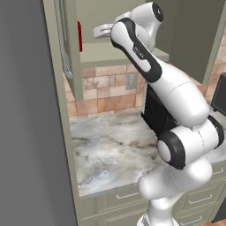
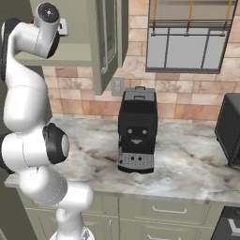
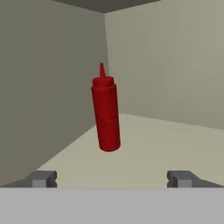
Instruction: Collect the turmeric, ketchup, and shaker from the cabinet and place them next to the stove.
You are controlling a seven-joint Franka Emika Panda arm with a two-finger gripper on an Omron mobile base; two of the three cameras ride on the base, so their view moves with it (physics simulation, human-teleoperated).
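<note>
Here the tool (image 3: 112,178), jaws spread wide and holding nothing, points into the open cabinet (image 1: 70,53) at the ketchup (image 3: 106,111), which stands upright on the inner shelf (image 3: 166,144) near the back left corner, apart from both fingertips (image 3: 43,178). Judged step: reaching for the ketchup. Next, advance until the bottle sits between the jaws, then close

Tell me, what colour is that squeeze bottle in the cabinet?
Red all over; the ketchup shows best in the hand view.

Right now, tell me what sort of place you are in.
A home kitchen, rendered: a marble counter with a black coffee machine, a tiled backsplash, and an open cabinet holding a ketchup bottle.
</note>
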